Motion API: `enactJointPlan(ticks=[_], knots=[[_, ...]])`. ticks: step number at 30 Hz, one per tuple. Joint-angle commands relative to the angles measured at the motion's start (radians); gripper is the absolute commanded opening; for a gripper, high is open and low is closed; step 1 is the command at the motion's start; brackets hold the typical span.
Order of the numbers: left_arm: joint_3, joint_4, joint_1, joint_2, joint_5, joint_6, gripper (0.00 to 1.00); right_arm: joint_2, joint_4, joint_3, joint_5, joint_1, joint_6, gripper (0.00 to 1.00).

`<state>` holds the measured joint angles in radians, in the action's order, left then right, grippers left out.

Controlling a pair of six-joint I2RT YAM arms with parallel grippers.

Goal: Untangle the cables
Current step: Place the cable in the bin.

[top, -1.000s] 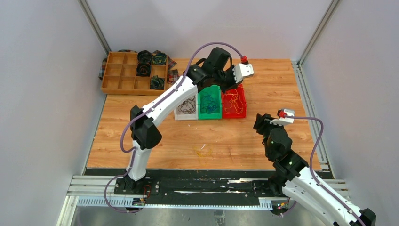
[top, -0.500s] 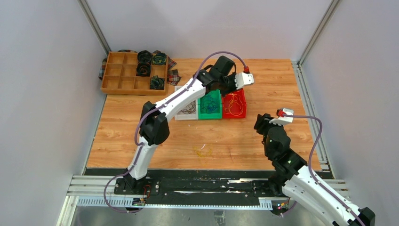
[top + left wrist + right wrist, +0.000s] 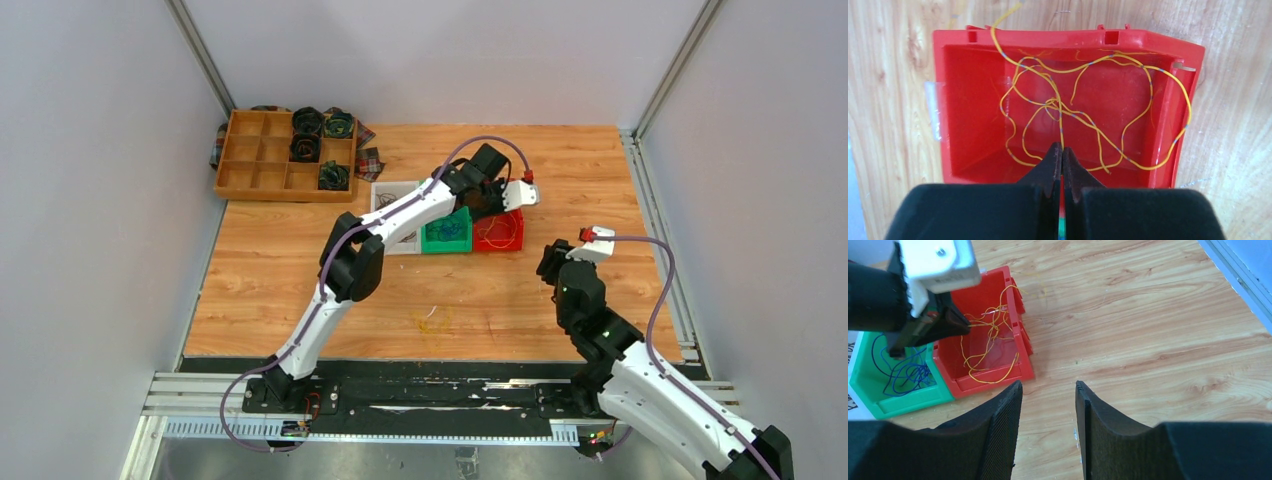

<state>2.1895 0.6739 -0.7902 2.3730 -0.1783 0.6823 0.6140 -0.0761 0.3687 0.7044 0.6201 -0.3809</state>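
Left gripper (image 3: 1062,150) has its fingers pressed tight together, and as far as I can tell it's pinching one strand of the yellow cable (image 3: 1053,102), right where that strand reaches the tips. The rest of the yellow cable lies as a loose sprawl on the floor of the red bin (image 3: 1048,36), with a little knot near the middle. Next door is the green bin (image 3: 898,395) with the blue cables (image 3: 903,372) in it. The right gripper (image 3: 1048,387) hangs over bare table (image 3: 1148,340) just beside the red bin, fingers spread, nothing in them.

My read: the cables are sorted by colour and this strand is being set down in the red bin. To do that well, I'd go low enough for the strand to slacken inside the walls, open the fingers, then lift straight up so nothing snags and drags the whole sprawl out. If it's a pull instead, go slow and watch that knot, which could cinch.

Orientation: in the left wrist view the pinched strand runs straight away from the fingertips toward the knot and the bin's far wall. The sprawl overall is longer across the bin, and one free end pokes out over the far rim onto the wood.
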Motion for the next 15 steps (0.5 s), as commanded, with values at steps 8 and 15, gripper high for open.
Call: enactJointPlan(ticks=[8, 15], knots=[[0.026, -0.07, -0.011, 0.085, 0.036, 0.011, 0.01, 0.042, 0.01, -0.001, -0.057, -0.103, -0.072, 0.45], [0.002, -0.05, 0.021, 0.008, -0.153, -0.071, 0.24, 0.257, 0.038, 0.093, -0.26, -0.346, -0.199, 0.6]])
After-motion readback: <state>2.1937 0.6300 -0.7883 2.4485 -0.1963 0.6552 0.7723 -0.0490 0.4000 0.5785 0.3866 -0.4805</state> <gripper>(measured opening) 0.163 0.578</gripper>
